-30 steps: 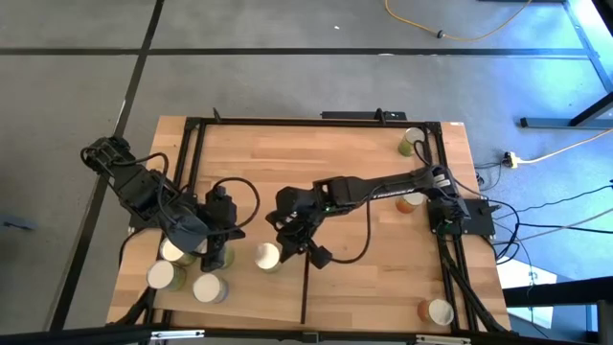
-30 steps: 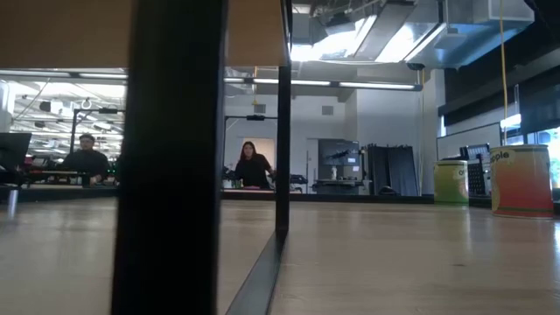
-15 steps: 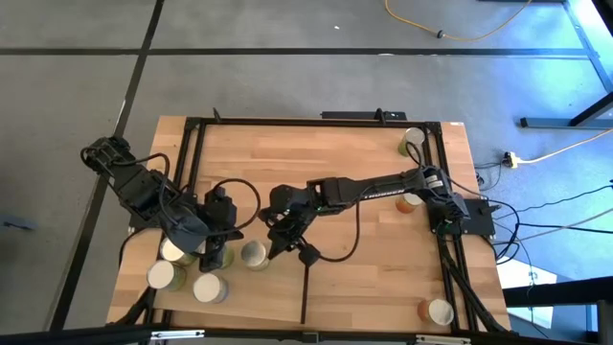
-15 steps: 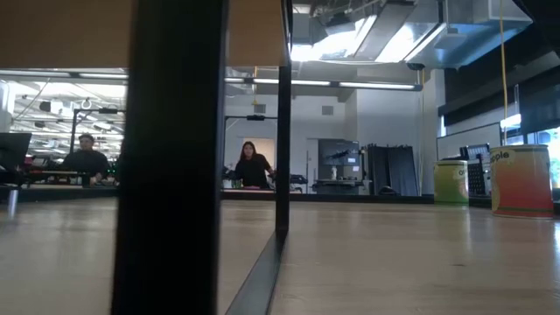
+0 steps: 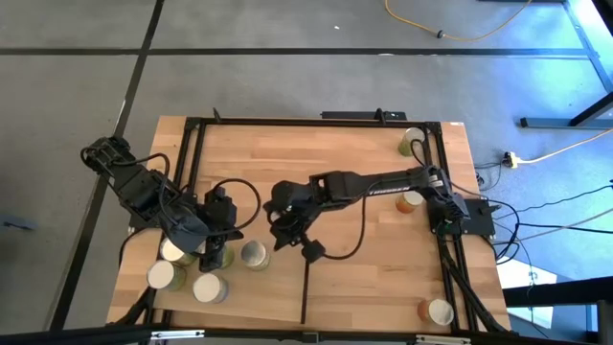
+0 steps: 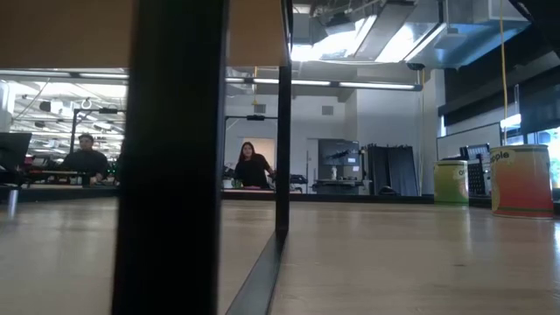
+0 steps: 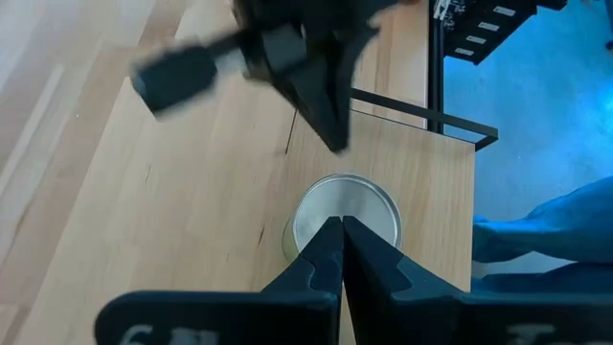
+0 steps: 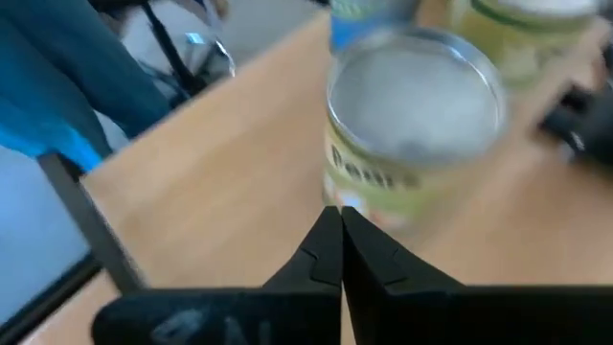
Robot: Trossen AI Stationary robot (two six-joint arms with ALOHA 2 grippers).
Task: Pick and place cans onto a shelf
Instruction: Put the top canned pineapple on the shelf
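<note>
Lower centre of the high view: the right gripper [image 5: 281,237], fingers pressed together and empty, is beside a can [image 5: 254,254]; it should be lifted clear without tipping it.

The left gripper [image 5: 218,251], likewise pinched together, is parked lower left.

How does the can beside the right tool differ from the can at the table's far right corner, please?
The can beside the right tool stands at, among other cans near the table's front left; the corner can stands alone at the far edge. The first is within both tools' reach, by the left tool; the corner can is not. Both stand upright with pale tops.
</note>
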